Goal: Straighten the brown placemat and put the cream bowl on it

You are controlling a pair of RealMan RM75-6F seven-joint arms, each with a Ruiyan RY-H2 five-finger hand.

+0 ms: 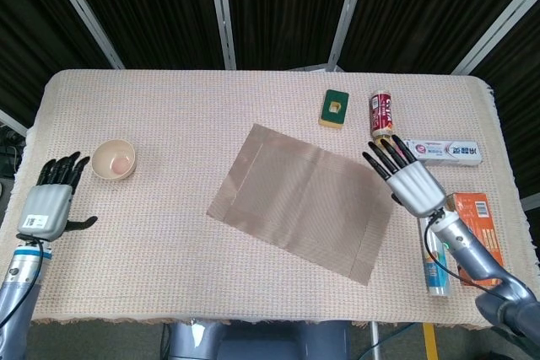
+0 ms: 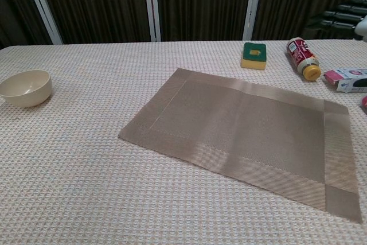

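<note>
The brown placemat point(image 1: 301, 198) point(image 2: 241, 133) lies flat in the middle of the table, still slightly skewed, its right end nearer the front edge. The cream bowl point(image 1: 114, 159) point(image 2: 25, 88) stands upright at the left, apart from the mat. My right hand point(image 1: 407, 178) hovers above the mat's right end with fingers spread and nothing in it; in the chest view only its dark fingertips point(image 2: 344, 14) show at the top right. My left hand point(image 1: 52, 203) is open at the table's left edge, just in front of the bowl and a little to its left.
A green and yellow sponge point(image 1: 335, 108) point(image 2: 254, 55) and a red bottle point(image 1: 382, 116) point(image 2: 301, 57) lie behind the mat. A pink and white box point(image 1: 439, 151) point(image 2: 348, 80), a tube point(image 1: 434, 265) and an orange box point(image 1: 477, 238) crowd the right side.
</note>
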